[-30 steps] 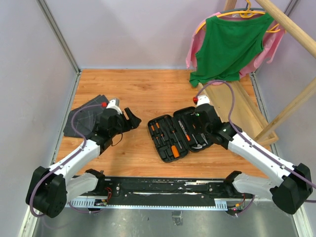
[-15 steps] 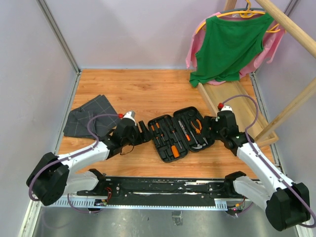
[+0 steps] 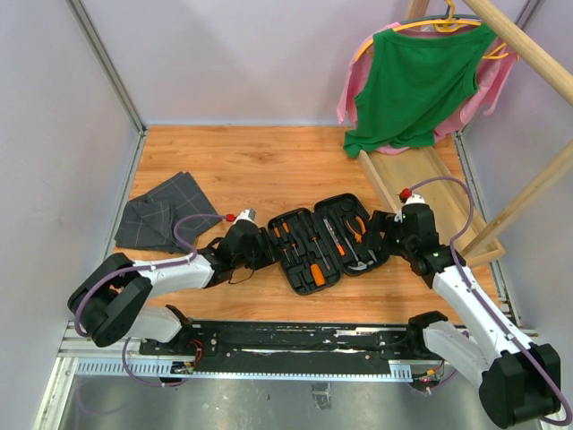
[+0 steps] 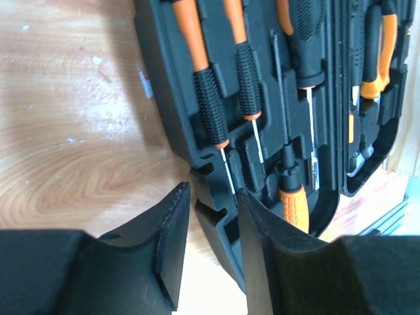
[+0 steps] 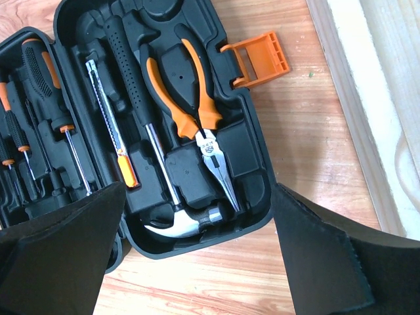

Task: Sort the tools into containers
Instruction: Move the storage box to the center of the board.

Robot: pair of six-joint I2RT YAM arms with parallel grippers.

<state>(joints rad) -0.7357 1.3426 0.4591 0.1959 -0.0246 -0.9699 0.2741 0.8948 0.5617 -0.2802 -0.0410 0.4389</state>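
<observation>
Rigid, tool-heavy case [image 3: 304,255] likely lifts by its rims: left gripper [image 4: 210,200] narrow astride nine o'clock, grip unclear; right gripper [image 5: 198,191] wide.

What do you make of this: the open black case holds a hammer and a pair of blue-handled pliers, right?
Not quite. The pliers have orange handles, not blue, as the right wrist view shows. The rest holds: the black case lies open, with the pliers and the hammer inside it.
</observation>
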